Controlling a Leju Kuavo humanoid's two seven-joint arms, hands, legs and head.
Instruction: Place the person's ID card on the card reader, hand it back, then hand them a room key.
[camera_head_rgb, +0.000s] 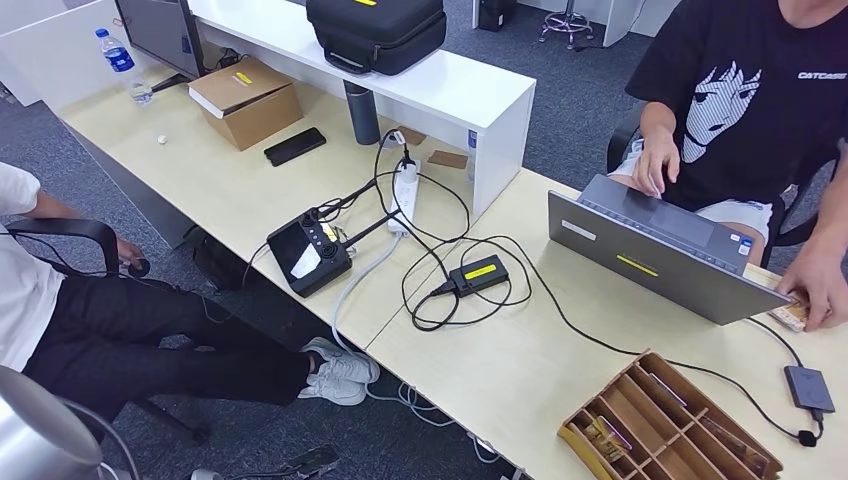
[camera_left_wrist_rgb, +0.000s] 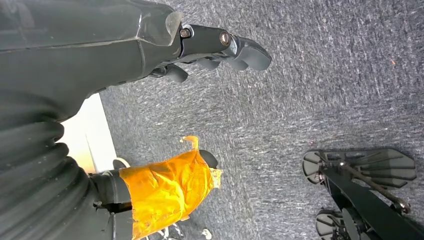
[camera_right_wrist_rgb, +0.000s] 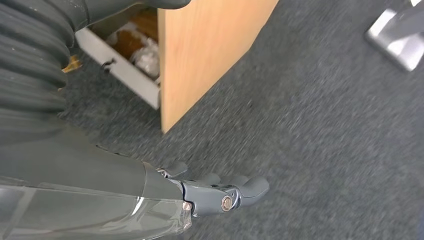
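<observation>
Hanging over grey carpet, left hand (camera_left_wrist_rgb: 220, 47) and right hand (camera_right_wrist_rgb: 220, 192) grasp nothing, fingers loosely extended.

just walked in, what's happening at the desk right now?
Nothing handled by the robot yet. Its left hand and right hand both hang over grey carpet, holding nothing. A person in a black T-shirt sits at the grey laptop, one hand resting on a small item at the desk edge. The wooden compartment tray sits untouched.
</observation>
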